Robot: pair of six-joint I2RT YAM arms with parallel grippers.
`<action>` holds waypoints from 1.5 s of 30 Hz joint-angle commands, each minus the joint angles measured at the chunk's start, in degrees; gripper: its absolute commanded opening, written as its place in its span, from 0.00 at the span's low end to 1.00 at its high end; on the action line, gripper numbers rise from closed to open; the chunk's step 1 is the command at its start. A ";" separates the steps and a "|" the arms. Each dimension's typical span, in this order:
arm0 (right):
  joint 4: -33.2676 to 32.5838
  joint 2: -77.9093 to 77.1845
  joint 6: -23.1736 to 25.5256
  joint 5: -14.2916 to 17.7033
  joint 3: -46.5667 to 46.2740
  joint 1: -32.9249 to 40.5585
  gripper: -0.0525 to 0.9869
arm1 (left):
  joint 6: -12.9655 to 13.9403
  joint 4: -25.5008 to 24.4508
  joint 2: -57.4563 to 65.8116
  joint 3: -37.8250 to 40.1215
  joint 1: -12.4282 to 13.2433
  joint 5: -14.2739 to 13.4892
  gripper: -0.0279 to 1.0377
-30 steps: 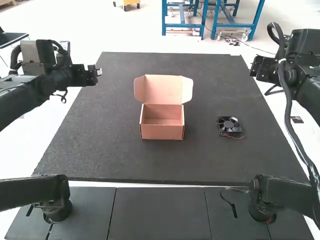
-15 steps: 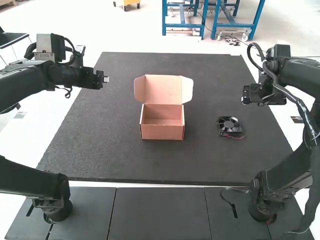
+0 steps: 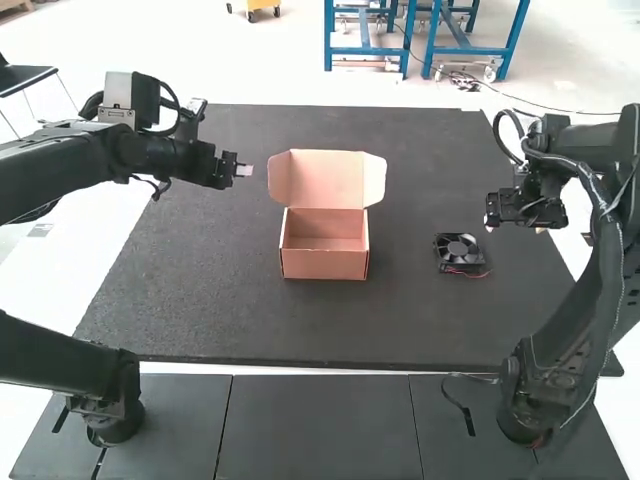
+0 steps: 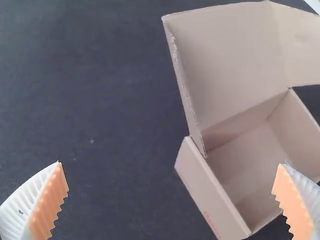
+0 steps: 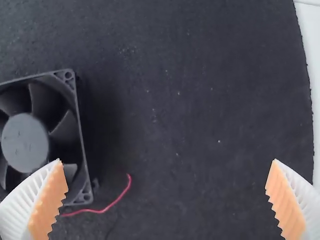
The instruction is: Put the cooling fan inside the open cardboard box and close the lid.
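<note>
Closest in is the front strip of the black mat-covered tabletop (image 3: pixel 200 300). A bit further back sits the small black square plastic cooling fan (image 3: pixel 460 249), lying flat with the blades facing up and a thin red wire (image 5: pixel 107 202) trailing off one corner. It's to the right of the brown open cardboard box (image 3: pixel 324 245), near it but not touching, so it isn't in the box yet. Lying flat like that, it probably has to be pinched across its frame edges.

The box stands roughly mid-tabletop with its opening pointing straight up, and the left wrist view shows nothing inside. Its lid flap (image 3: pixel 325 178) stands upright along the far side, out of the way. That leaves a clean drop-in from above.

The right pincer (image 3: pixel 515 215) hangs in the air just past the fan on its outer side, fingers spread wide and holding nothing. From its own camera one finger overlaps the fan's corner. So it looks lined up for the pickup, but it likely needs to slide over to centre on the frame.

Furthest back is the left pincer (image 3: pixel 240 170), in the air just left of the lid flap, also wide apart and empty. Best guess is it's there to steady the box or fold the lid down once the fan is in. Task-wise this is basically step one: nothing grabbed yet.
</note>
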 commanded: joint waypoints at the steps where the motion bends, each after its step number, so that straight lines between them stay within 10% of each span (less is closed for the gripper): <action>1: 0.18 1.24 -1.86 -0.96 2.31 -0.58 0.92 | 0.55 -1.61 -0.72 1.82 -0.29 1.45 0.93; 17: 0.97 8.36 -1.51 -2.01 4.33 -0.14 0.92 | -0.68 -6.27 -10.04 1.29 -0.38 12.70 0.93; 45: -2.55 17.06 -1.33 -3.77 10.04 0.12 0.92 | -0.86 -7.33 -12.85 -1.00 -0.38 13.40 0.93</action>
